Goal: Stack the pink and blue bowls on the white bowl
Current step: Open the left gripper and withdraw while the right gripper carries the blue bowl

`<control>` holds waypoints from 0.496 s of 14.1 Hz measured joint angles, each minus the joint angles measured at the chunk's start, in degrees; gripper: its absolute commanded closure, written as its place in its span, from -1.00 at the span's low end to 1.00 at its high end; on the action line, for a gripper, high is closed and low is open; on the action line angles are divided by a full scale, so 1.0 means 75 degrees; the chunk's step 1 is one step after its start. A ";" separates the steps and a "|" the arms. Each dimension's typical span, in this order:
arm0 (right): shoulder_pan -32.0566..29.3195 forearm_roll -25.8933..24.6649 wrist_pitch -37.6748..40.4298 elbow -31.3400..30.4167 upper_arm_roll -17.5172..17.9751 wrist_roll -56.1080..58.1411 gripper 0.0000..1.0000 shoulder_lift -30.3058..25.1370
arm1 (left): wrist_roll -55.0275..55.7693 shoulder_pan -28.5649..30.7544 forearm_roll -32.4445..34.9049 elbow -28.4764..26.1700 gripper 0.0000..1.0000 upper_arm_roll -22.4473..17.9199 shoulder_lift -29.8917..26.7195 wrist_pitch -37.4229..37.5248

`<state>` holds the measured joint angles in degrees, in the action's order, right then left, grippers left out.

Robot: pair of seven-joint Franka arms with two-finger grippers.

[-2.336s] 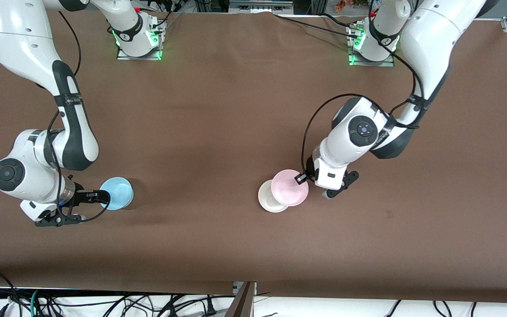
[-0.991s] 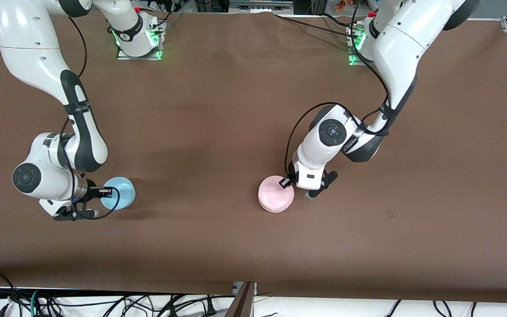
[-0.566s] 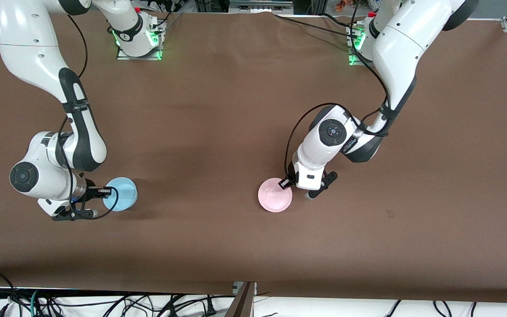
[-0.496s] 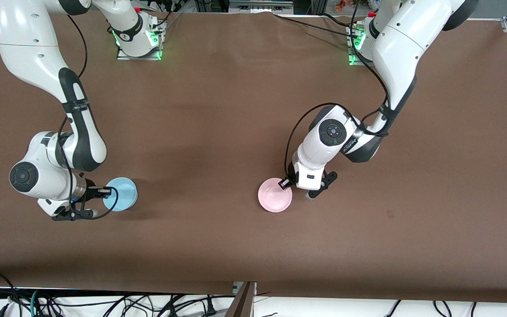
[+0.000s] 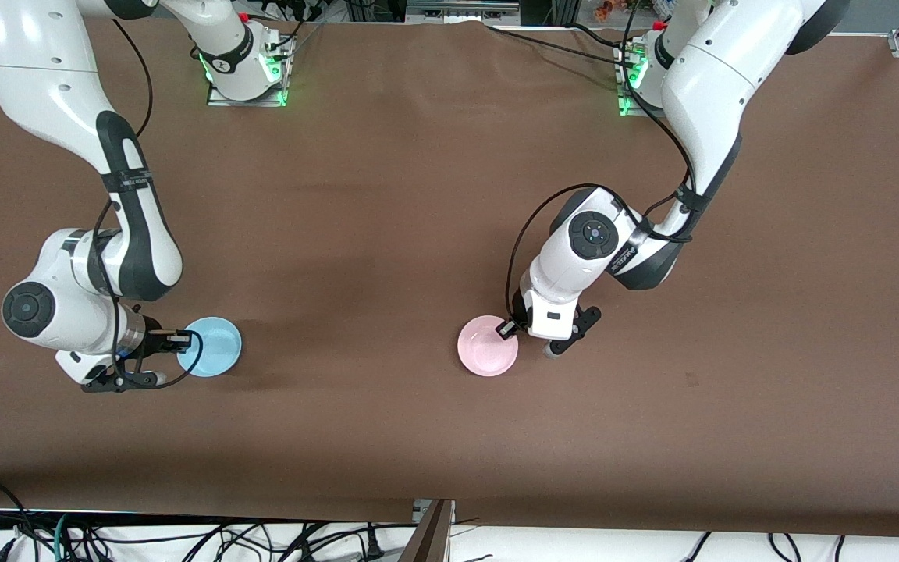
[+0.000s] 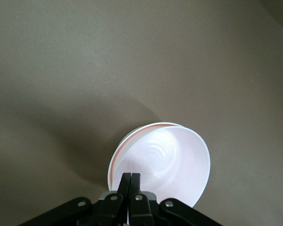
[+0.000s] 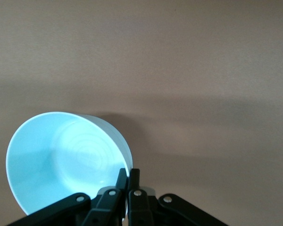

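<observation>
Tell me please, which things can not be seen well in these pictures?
- White bowl: front view, fully covered by the pink bowl; left wrist view shows only a rim sliver.
- Left gripper: its fingertips hidden at the pink rim, both views.
- Blue bowl: right wrist view, lower part cut off by the right gripper.

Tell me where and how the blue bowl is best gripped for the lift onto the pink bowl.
Grip its thin rim, one finger inside and one outside the wall: the blue bowl is too wide and shallow to span. Come from above on the side toward the right arm's end, where the right gripper already pinches it. The left gripper is at the pink bowl.
</observation>
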<state>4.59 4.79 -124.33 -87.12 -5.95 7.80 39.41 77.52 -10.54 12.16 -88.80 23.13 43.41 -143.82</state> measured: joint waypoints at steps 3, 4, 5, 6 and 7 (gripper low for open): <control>0.0018 0.0202 0.0455 0.0172 0.0028 0.0000 1.00 -0.0198 | 0.0002 -0.0019 0.0000 0.0014 1.00 -0.0039 0.0028 0.0003; 0.0022 0.0327 0.0577 0.0218 0.0066 -0.0012 1.00 -0.0248 | 0.0002 -0.0071 0.0000 0.0014 1.00 -0.0130 0.0060 0.0003; 0.0030 0.0429 0.0637 0.0245 0.0105 -0.0062 1.00 -0.0293 | 0.0007 -0.0150 0.0000 0.0014 1.00 -0.0240 0.0104 0.0003; 0.0049 0.0475 0.0699 0.0247 0.0140 -0.0143 1.00 -0.0342 | 0.0019 -0.0252 0.0000 0.0016 1.00 -0.0368 0.0153 -0.0001; 0.0088 0.0494 0.0760 0.0248 0.0173 -0.0219 1.00 -0.0386 | 0.0033 -0.0338 0.0000 0.0018 1.00 -0.0458 0.0198 -0.0016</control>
<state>5.25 8.49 -118.63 -85.26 -4.66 6.16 36.52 77.76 -13.07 12.16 -88.67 19.69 44.90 -143.94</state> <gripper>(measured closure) 0.969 0.991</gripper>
